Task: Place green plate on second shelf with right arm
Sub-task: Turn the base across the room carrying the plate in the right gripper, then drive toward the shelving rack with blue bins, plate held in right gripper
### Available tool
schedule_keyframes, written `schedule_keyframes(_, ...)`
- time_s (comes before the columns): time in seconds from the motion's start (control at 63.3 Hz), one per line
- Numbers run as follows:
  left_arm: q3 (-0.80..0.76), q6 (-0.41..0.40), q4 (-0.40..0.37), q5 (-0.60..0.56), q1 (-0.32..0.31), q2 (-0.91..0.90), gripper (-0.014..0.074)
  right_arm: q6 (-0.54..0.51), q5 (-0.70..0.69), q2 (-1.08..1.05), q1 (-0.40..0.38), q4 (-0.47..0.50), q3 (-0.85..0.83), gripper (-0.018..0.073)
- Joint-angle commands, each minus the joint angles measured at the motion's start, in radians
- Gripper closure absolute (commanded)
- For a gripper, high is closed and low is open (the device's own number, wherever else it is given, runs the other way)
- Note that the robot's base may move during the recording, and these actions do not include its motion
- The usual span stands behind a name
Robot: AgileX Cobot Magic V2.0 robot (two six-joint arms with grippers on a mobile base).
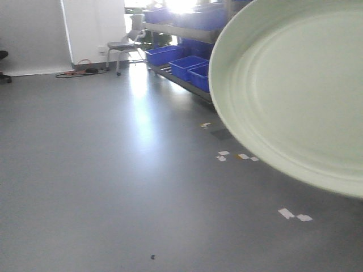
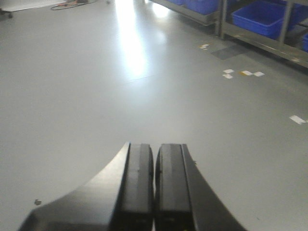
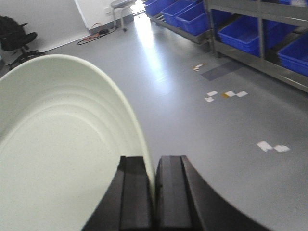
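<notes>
Up front, in the exterior view, the green plate [image 1: 295, 96] is filling the right side of the picture. It is hanging in the air close to the camera, tilted so that its ringed face is showing and its far edge is running out of frame. Behind it the grey floor [image 1: 102, 170] is stretching away, with white tape marks [image 1: 238, 156] lying just below the plate's rim. Farther back, blue bins [image 1: 181, 62] are sitting on the low levels of a metal shelf rack [image 1: 178, 29], and a chair [image 1: 122, 48] is standing near the white wall beside a loose cable [image 1: 79, 71]. Neither tool is showing in this view.

Next, in the left wrist view, the left tool [image 2: 154, 154] is pointing out over bare floor with its two dark fingers [image 2: 138, 183] pressing flat against each other and nothing between them. The rack with its bins is crossing the upper right corner.

Finally, in the right wrist view, the right tool [image 3: 154, 166] is pinching the rim of the green plate [image 3: 57, 144], one finger lying on the inner face and the other on the outer side. The plate is spreading out to the left, held well above the floor and well apart from the rack, which is running along the upper right.
</notes>
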Motion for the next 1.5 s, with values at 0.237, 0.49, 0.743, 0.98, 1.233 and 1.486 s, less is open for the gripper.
schedule_keyframes(0.237, 0.042, -0.005, 0.001, -0.061, -0.003, -0.022, 0.0472, -0.001, -0.115, 0.002, -0.005, 0.000, -0.033, 0.0505)
schedule_keyframes(0.49, 0.042, -0.005, 0.001, -0.061, -0.003, -0.022, 0.0472, -0.001, -0.115, 0.002, -0.005, 0.000, -0.033, 0.0505)
schedule_keyframes(0.743, 0.042, -0.005, 0.001, -0.061, -0.003, -0.022, 0.0472, -0.001, -0.115, 0.002, -0.005, 0.000, -0.033, 0.0505)
schedule_keyframes(0.98, 0.042, -0.005, 0.001, -0.061, -0.003, -0.022, 0.0472, -0.001, -0.115, 0.002, -0.005, 0.000, -0.033, 0.0505)
schedule_keyframes(1.233, 0.042, -0.005, 0.001, -0.061, -0.003, -0.022, 0.0472, -0.001, -0.115, 0.002, -0.005, 0.000, -0.033, 0.0505)
schedule_keyframes(1.486, 0.042, -0.005, 0.001, -0.061, -0.003, -0.022, 0.0472, -0.001, -0.115, 0.002, -0.005, 0.000, -0.033, 0.0505)
